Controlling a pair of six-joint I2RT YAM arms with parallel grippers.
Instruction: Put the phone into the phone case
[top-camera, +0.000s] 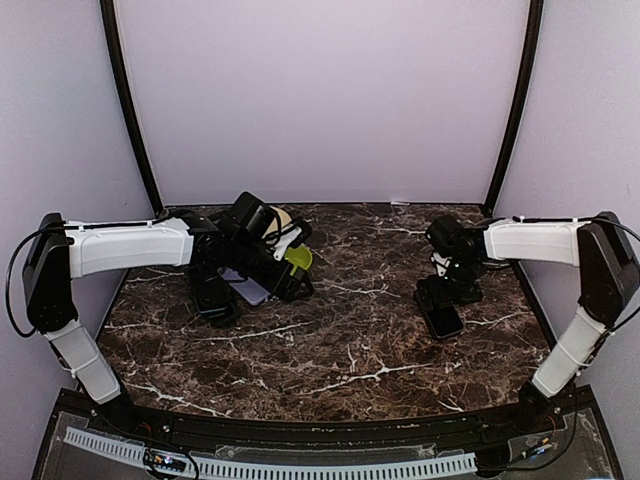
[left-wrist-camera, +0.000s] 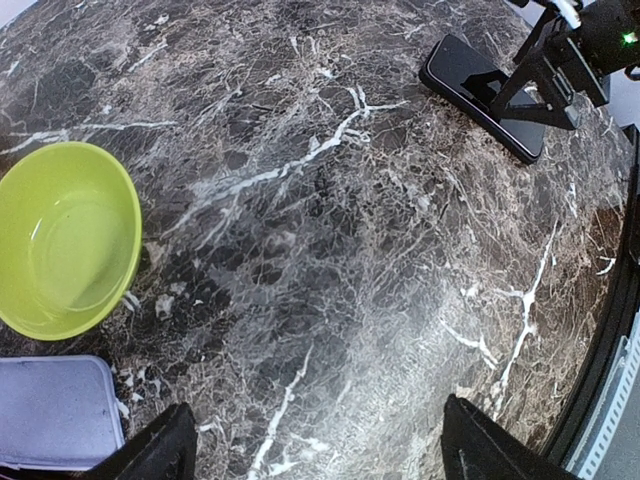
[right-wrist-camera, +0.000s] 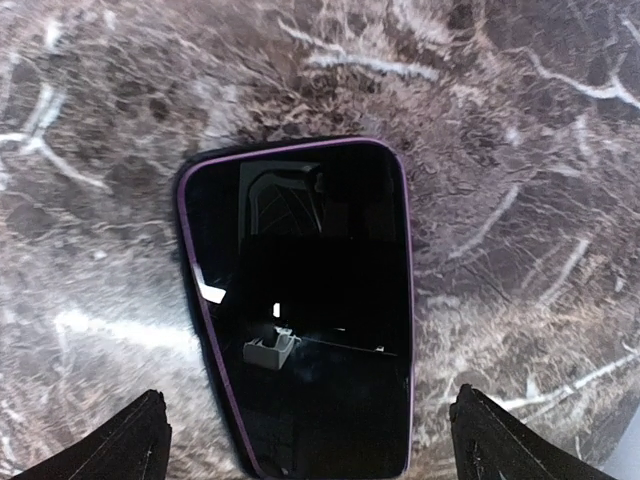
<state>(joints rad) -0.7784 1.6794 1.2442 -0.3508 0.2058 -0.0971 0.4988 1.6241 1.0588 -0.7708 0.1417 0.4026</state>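
Observation:
A black phone (right-wrist-camera: 300, 300) with a glossy screen and a thin purple rim lies flat on the marble table at the right (top-camera: 445, 320). My right gripper (right-wrist-camera: 310, 445) is open just above it, one finger on each side of the phone's near end; in the top view it (top-camera: 446, 295) hovers over the phone. The lavender phone case (top-camera: 247, 288) lies at the left-centre, partly under my left arm, and shows at the lower left of the left wrist view (left-wrist-camera: 55, 410). My left gripper (left-wrist-camera: 320, 455) is open and empty over bare marble, right of the case.
A lime green bowl (left-wrist-camera: 65, 240) stands beside the case (top-camera: 298, 258). A dark flat object, perhaps another phone (top-camera: 214, 302), lies left of the case. A cream round object (top-camera: 284, 220) sits behind the left wrist. The walls enclose the table.

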